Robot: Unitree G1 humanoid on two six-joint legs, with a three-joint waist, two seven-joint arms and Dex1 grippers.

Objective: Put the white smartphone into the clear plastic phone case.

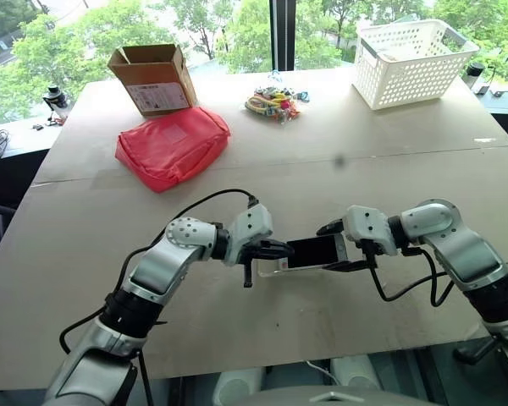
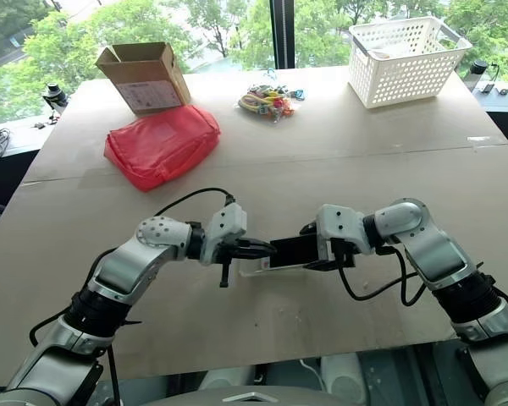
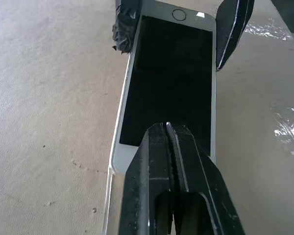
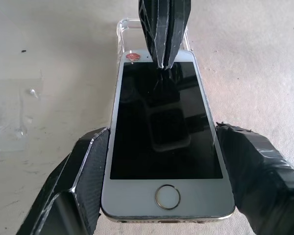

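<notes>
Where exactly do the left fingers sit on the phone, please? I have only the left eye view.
Observer: The right wrist view shows the left gripper with its fingers shut together, their tip on the screen of the white smartphone, near the end away from the home button.
Operator: Thank you. How does the right gripper hold it?
Observer: The right gripper has one finger against each long edge, at the home-button end.
Operator: And where is the case?
Observer: The rim of the clear plastic phone case sticks out past the phone's far end, just beyond the left fingers. I cannot tell whether the phone is seated in it.
</notes>
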